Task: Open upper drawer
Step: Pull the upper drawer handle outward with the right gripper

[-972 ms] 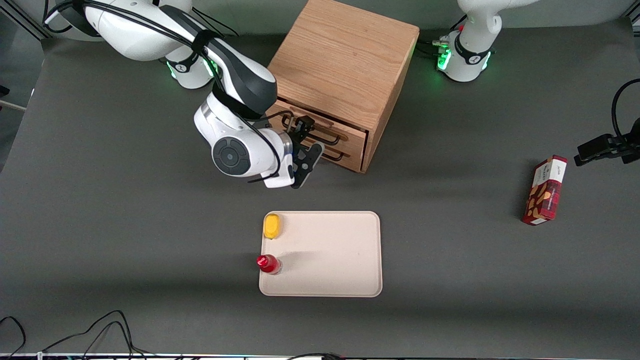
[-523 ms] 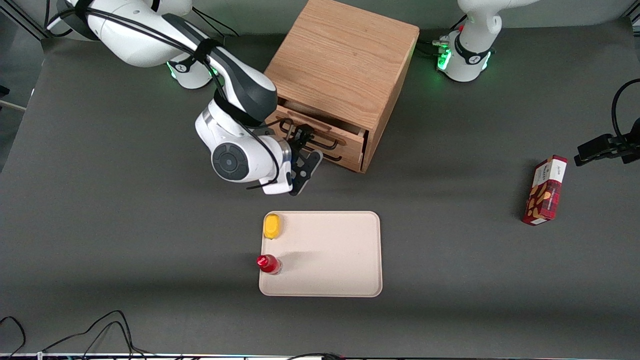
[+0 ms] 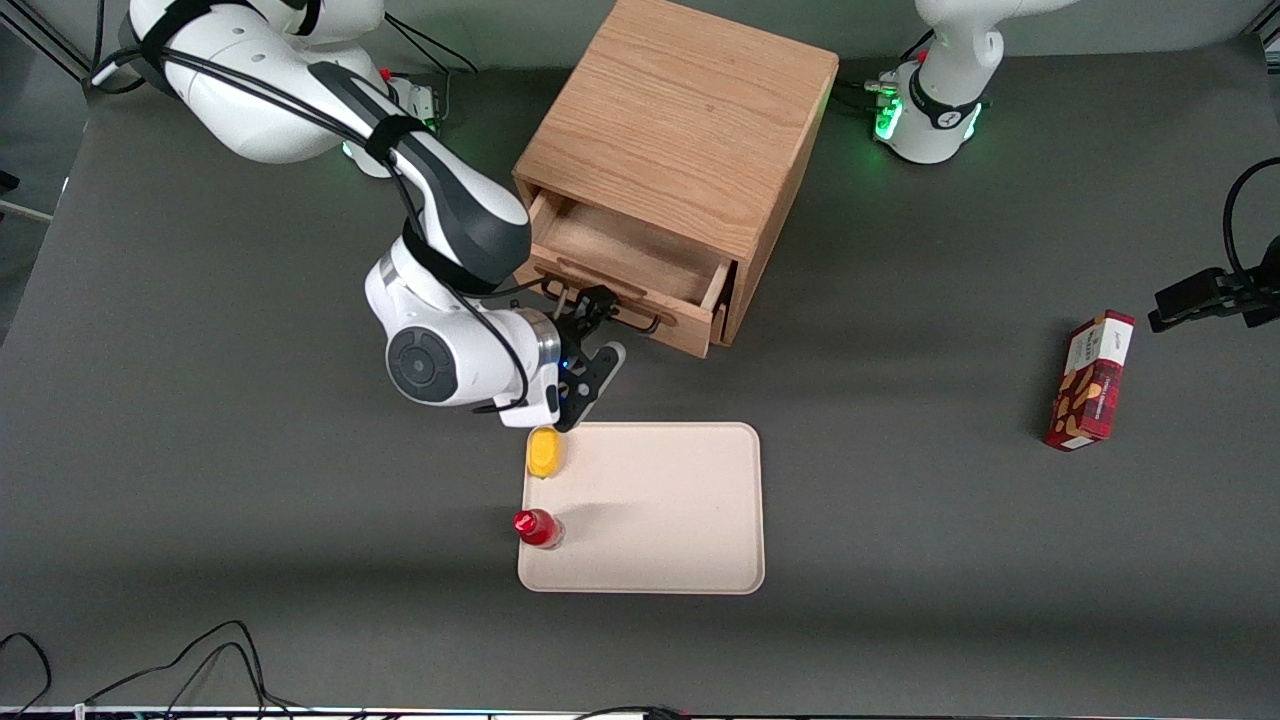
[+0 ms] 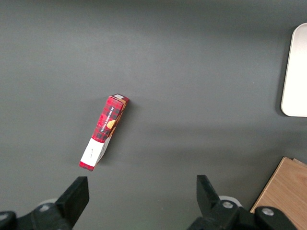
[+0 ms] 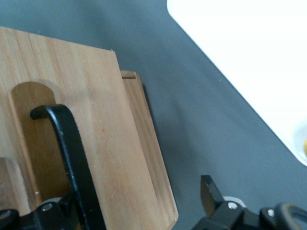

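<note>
Halfway out already: the upper drawer [image 3: 625, 262] shows its bare inside, hand [image 3: 592, 318] open at its handle [image 3: 610, 309], more travel left.

No legible text in any view. The red box [image 3: 1090, 381], toward the parked arm's end of the table from the tray [image 3: 680, 560], carries a white label panel with small print, too small to read in the front view or the left wrist view [image 4: 104, 131]. Gripper [image 3: 592, 330] at the drawer [image 3: 625, 262] handle: no markings readable.
</note>
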Robot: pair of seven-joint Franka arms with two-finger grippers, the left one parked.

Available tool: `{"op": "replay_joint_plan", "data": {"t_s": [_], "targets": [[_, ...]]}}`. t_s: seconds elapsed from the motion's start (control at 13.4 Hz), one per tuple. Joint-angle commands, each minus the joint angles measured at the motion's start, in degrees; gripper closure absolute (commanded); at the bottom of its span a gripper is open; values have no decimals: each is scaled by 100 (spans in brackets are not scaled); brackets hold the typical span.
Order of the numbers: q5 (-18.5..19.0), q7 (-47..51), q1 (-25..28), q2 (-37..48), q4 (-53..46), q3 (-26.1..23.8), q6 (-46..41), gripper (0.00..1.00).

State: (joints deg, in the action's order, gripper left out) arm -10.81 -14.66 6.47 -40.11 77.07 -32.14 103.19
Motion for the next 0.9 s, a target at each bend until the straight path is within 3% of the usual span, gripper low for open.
{"op": "replay_joint_plan", "data": {"t_s": [0.0, 0.82], "targets": [[44, -46, 12, -357, -675, 76, -71, 0], [26, -607, -76, -638, -1387, 489, -89, 0]]}}
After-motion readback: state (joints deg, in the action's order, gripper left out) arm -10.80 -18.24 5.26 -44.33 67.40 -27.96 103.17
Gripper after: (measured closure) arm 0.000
